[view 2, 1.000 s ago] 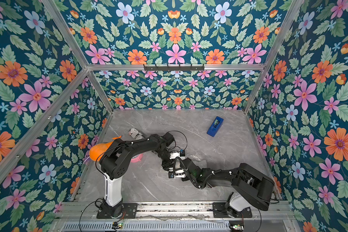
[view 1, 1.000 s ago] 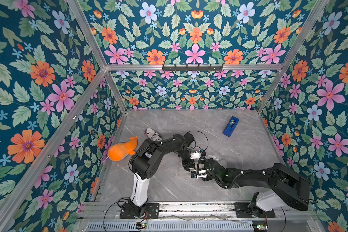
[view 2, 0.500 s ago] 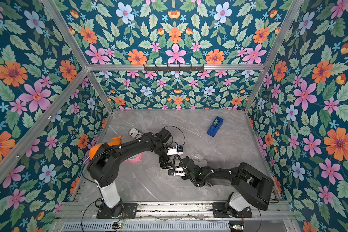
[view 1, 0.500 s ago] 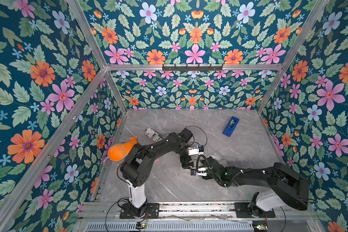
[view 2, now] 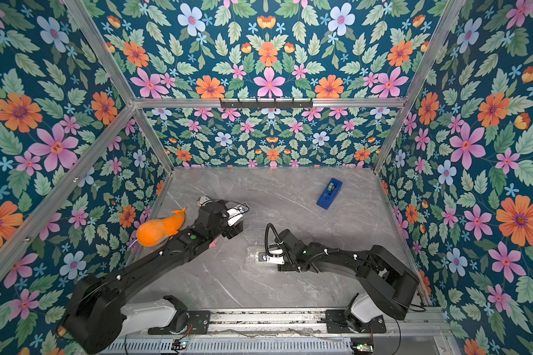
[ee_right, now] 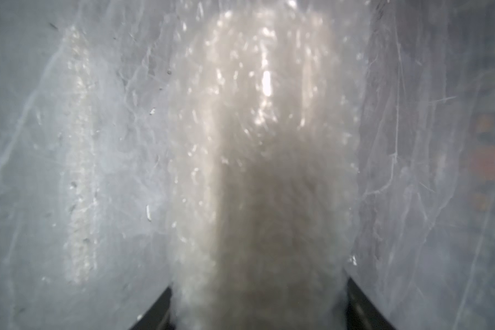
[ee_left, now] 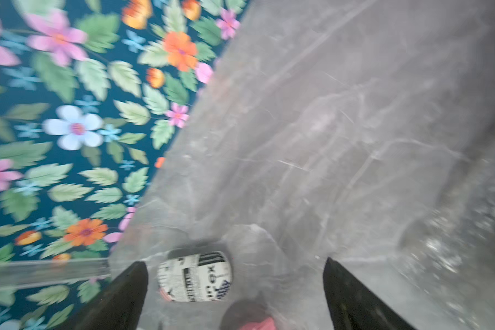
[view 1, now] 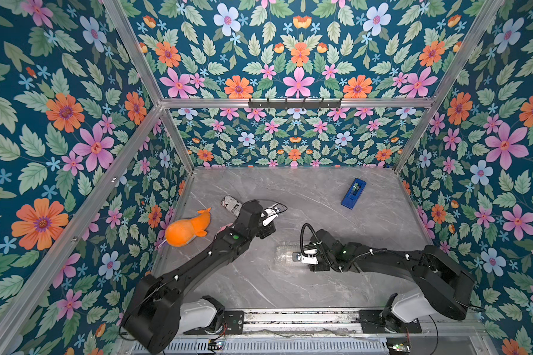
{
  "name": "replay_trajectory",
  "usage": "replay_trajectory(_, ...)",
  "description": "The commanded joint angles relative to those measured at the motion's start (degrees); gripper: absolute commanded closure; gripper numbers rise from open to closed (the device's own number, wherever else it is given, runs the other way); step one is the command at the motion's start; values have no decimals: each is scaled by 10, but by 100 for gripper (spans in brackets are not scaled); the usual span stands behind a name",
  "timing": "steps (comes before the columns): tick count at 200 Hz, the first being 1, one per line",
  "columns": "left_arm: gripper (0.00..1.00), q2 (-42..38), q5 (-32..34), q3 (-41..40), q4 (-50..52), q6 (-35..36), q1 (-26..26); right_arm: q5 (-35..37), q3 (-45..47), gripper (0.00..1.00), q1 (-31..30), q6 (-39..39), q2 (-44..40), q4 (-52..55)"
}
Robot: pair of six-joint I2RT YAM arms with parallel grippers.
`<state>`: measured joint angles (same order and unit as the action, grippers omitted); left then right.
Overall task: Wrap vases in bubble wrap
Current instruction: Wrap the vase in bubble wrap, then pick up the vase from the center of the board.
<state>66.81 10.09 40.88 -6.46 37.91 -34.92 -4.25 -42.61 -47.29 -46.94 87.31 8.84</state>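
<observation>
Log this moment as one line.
left end effector: open, empty, near newspaper-print cylinder | right end effector: closed on bubble wrap around vase

Left end effector [view 1: 265,229] opened wide, drawn back, well apart from bubble wrap [view 1: 285,254]

Reaching away from the silver base rail [view 1: 290,319], the black left gripper [ee_left: 234,262] is gaping wide; the black right gripper [ee_right: 259,285] is clasping clear bubble wrap [ee_right: 255,114].
</observation>
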Motion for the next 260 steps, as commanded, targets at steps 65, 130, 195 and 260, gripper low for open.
replay_trajectory(65, 16, -164, 47, -129, -31, 153, -187, -231, -183, 43, 99, -54, 157, 338)
replay_trajectory(130, 7, -110, 93, -157, 7, 156, -327, -264, -238, 43, 117, -91, 191, 421)
replay_trajectory(195, 5, -7, 186, -161, -82, 84, -425, -260, -242, 43, 120, -84, 198, 414)
replay_trajectory(260, 4, 133, 261, -139, -116, 19, -482, -260, -238, 43, 120, -76, 195, 402)
